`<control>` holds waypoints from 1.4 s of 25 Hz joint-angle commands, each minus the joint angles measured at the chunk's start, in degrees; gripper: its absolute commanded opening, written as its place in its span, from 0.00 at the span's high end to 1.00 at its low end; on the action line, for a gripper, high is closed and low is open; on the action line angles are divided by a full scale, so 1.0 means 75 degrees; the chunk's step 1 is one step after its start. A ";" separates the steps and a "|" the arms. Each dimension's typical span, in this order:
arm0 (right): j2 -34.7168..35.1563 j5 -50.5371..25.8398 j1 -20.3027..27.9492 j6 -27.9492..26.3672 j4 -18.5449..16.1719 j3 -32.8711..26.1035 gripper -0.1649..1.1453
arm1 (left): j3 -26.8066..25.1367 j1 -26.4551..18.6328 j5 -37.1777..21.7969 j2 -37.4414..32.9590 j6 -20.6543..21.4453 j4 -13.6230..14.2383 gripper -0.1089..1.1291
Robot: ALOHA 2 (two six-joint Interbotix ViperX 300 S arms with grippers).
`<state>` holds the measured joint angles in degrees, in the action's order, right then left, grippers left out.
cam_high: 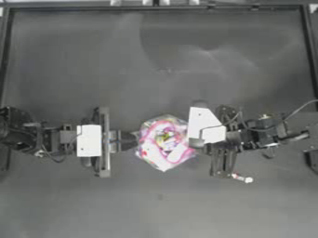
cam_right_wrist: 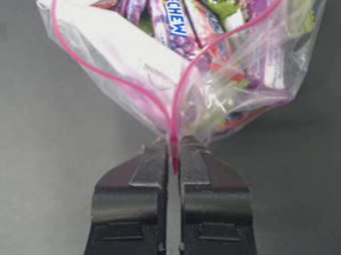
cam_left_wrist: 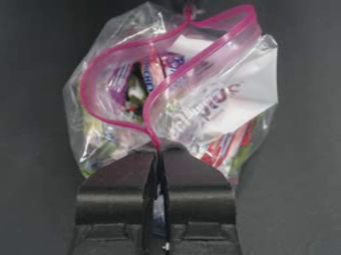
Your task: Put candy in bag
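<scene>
Pincer against pincer, you hold the crinkly clear plastic bag [cam_high: 162,143] with the pink strip between your two arms at the middle of the dark desk [cam_high: 159,60]. Your left pincer [cam_high: 131,141], reaching in from the left, is clenched on the bag's left edge; in the left wrist view its two dark jaws stand pressed together with the pink strip [cam_left_wrist: 150,112] caught between them. Your right pincer [cam_high: 196,142], reaching in from the right, is clenched on the bag's opposite edge, and in the right wrist view its jaws likewise meet on the strip [cam_right_wrist: 174,134] where the two sides of the bag's rim run together.

Between the two grips the bag's mouth stands parted, the pink strip curving away on both sides into a loop. Multicoloured wrapped sweets [cam_right_wrist: 176,30] show through the plastic, purple, green and red among them, and a white label panel [cam_left_wrist: 230,94] with faint lettering lies on one face of the bag.

The tiny wrapped candy [cam_high: 242,178], white with a red middle and twisted ends, lies on the desk just beyond your right arm on its near side, close to the right pincer's frame and apart from the bag. Neither pincer touches it.
</scene>
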<state>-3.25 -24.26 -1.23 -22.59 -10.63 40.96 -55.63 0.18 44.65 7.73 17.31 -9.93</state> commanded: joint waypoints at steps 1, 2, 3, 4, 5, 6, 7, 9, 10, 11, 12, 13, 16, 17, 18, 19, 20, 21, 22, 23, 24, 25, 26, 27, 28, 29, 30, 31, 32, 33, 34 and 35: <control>-0.0117 0.0129 -0.0012 -0.0023 -0.0035 -0.0094 0.68 | 0.0117 0.0023 -0.0023 -0.0141 0.0012 -0.0023 0.64; -0.0117 0.0152 -0.0012 -0.0023 -0.0035 -0.0094 0.68 | 0.0117 0.0023 -0.0035 -0.0129 0.0012 -0.0023 0.64; -0.0117 0.0164 -0.0012 -0.0023 -0.0035 -0.0094 0.68 | 0.0117 0.0023 -0.0035 -0.0117 0.0000 -0.0023 0.64; -0.0117 0.0176 -0.0012 -0.0023 -0.0035 -0.0094 0.68 | 0.0129 0.0023 -0.0035 -0.0094 0.0000 -0.0023 0.64; -0.0105 0.0164 -0.0012 -0.0023 -0.0035 -0.0094 0.68 | 0.0129 0.0023 -0.0035 -0.0082 0.0000 -0.0023 0.64; -0.0094 0.0164 -0.0012 -0.0035 -0.0035 -0.0082 0.68 | 0.0129 0.0023 -0.0047 -0.0082 0.0000 -0.0023 0.64; -0.0070 0.0176 -0.0012 -0.0035 -0.0035 -0.0082 0.68 | 0.0129 0.0023 -0.0047 -0.0082 0.0000 -0.0023 0.64; -0.0012 0.0223 -0.0012 -0.0059 -0.0035 -0.0082 0.68 | 0.0129 0.0023 -0.0035 -0.0070 0.0000 -0.0023 0.64; 0.0012 0.0234 -0.0012 -0.0082 -0.0035 -0.0082 0.68 | 0.0117 0.0023 -0.0047 -0.0059 0.0000 -0.0023 0.64; 0.0023 0.0258 -0.0012 -0.0094 -0.0035 -0.0082 0.68 | 0.0117 0.0023 -0.0047 -0.0059 0.0000 -0.0023 0.64; 0.0023 0.0258 -0.0012 -0.0094 -0.0035 -0.0082 0.68 | 0.0129 0.0023 -0.0047 -0.0059 0.0000 -0.0023 0.64; 0.0000 0.0258 -0.0012 -0.0094 -0.0035 -0.0082 0.68 | 0.0129 0.0035 -0.0047 -0.0059 0.0000 -0.0023 0.64; -0.0035 0.0258 -0.0012 -0.0094 -0.0035 -0.0094 0.68 | 0.0117 0.0047 -0.0047 -0.0059 0.0000 -0.0023 0.64; -0.0035 0.0258 -0.0012 -0.0094 -0.0035 -0.0105 0.68 | 0.0129 0.0047 -0.0047 -0.0059 0.0000 -0.0023 0.64; -0.0035 0.0258 -0.0012 -0.0094 -0.0035 -0.0094 0.67 | 0.0117 0.0047 -0.0047 -0.0059 0.0000 -0.0023 0.64; -0.0035 0.0258 -0.0012 -0.0105 -0.0035 -0.0094 0.67 | 0.0117 0.0047 -0.0047 -0.0047 0.0000 -0.0023 0.64; -0.0035 0.0258 -0.0012 -0.0105 -0.0012 -0.0082 0.67 | 0.0117 0.0047 -0.0047 -0.0059 0.0000 -0.0023 0.64; -0.0023 0.0270 -0.0012 -0.0105 0.0000 -0.0082 0.66 | 0.0129 0.0047 -0.0047 -0.0059 0.0000 -0.0023 0.64; -0.0035 0.0270 -0.0012 -0.0117 0.0012 -0.0082 0.65 | 0.0117 0.0047 -0.0047 -0.0047 0.0000 -0.0023 0.64; -0.0035 0.0270 -0.0012 -0.0117 0.0012 -0.0082 0.64 | 0.0129 0.0047 -0.0047 -0.0047 0.0000 -0.0023 0.64; -0.0035 0.0293 -0.0012 -0.0117 0.0012 -0.0082 0.61 | 0.0129 0.0047 -0.0047 -0.0059 0.0000 -0.0023 0.64; -0.0047 0.0328 -0.0012 -0.0117 0.0012 -0.0094 0.57 | 0.0129 0.0047 -0.0047 -0.0047 0.0000 -0.0023 0.64; -0.0059 0.0398 -0.0012 -0.0105 0.0012 -0.0094 0.52 | 0.0129 0.0059 -0.0047 -0.0059 0.0000 -0.0023 0.64; -0.0082 0.0469 -0.0012 -0.0105 0.0012 -0.0094 0.45 | 0.0129 0.0047 -0.0047 -0.0059 0.0000 -0.0023 0.64; -0.0129 0.0504 -0.0012 -0.0117 0.0012 -0.0105 0.35 | 0.0117 0.0059 -0.0047 -0.0059 0.0000 -0.0023 0.64; -0.0176 0.0504 0.0000 -0.0117 0.0023 -0.0094 0.28 | 0.0129 0.0059 -0.0047 -0.0047 0.0000 -0.0023 0.64; -0.0223 0.0504 0.0012 -0.0117 0.0023 -0.0094 0.22 | 0.0117 0.0059 -0.0047 -0.0059 0.0000 -0.0023 0.64; -0.0293 0.0504 0.0012 -0.0117 0.0012 -0.0094 0.17 | 0.0129 0.0059 -0.0047 -0.0059 0.0000 -0.0023 0.64; -0.0375 0.0492 0.0023 -0.0117 0.0023 -0.0082 0.12 | 0.0129 0.0059 -0.0047 -0.0059 0.0000 -0.0023 0.64; -0.0480 0.0480 0.0035 -0.0117 0.0012 -0.0070 0.10 | 0.0129 0.0070 -0.0047 -0.0059 0.0000 -0.0023 0.64; -0.0586 0.0457 0.0035 -0.0105 -0.0012 -0.0070 0.10 | 0.0129 0.0070 -0.0047 -0.0059 0.0000 -0.0023 0.64; -0.0715 0.0398 0.0035 -0.0105 -0.0035 -0.0059 0.11 | 0.0129 0.0082 -0.0047 -0.0059 0.0000 -0.0023 0.64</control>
<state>-5.45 -21.01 -1.05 -23.38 -10.63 40.96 -55.55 0.53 44.12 8.26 17.40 -10.02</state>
